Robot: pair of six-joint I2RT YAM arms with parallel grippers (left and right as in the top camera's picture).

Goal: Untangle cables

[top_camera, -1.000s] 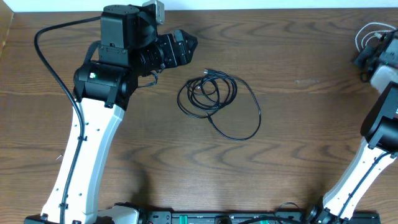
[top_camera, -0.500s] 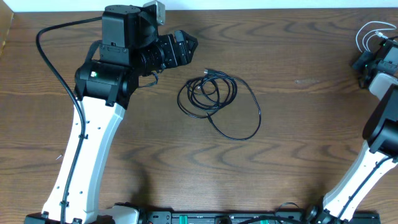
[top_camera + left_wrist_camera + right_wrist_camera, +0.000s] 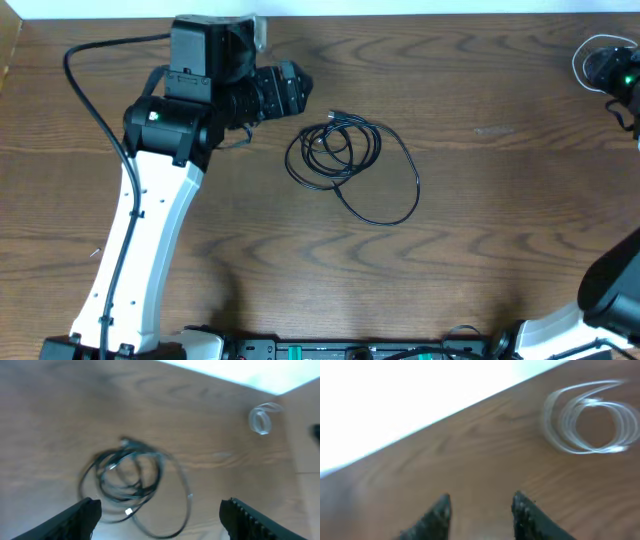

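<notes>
The cables look separated: white cable [image 3: 557, 427] coiled at the counter's [image 3: 480, 250] far right corner, black cable [image 3: 340, 152] mid-counter, well apart (its loops cross, needing straightening). Left gripper [image 3: 159, 504] wide, empty; right gripper [image 3: 481, 500] narrowly parted, empty.

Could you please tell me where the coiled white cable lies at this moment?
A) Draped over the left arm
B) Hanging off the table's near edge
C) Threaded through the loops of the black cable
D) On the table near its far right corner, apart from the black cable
D: the thin coiled white cable rests on the brown wooden table by its far right corner, well clear of the looped thin black cable at mid-table.
</notes>
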